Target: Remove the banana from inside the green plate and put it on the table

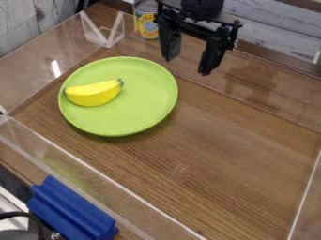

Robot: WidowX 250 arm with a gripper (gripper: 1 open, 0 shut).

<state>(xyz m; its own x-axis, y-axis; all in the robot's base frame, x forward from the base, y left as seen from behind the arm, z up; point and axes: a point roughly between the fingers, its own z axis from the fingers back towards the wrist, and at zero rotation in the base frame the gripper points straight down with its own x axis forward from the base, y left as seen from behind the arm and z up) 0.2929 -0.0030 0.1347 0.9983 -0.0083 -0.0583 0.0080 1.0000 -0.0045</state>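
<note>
A stubby yellow banana (pixel 94 92) with a dark tip lies inside the lime-green plate (pixel 145 108), on the plate's left half. The plate rests on the brown wood-grain table (pixel 226 159) toward its left side. My black gripper (pixel 190 52) hangs pointing down beyond the plate's far right rim, above the table. Its two long fingers stand well apart with nothing between them, so it is open. It is clear of both the plate and the banana.
Clear acrylic walls (pixel 75 178) ring the tabletop. A blue object (pixel 69 216) sits outside the near left wall. A yellow item (pixel 148 21) and a clear stand (pixel 107 33) are at the back left behind the gripper.
</note>
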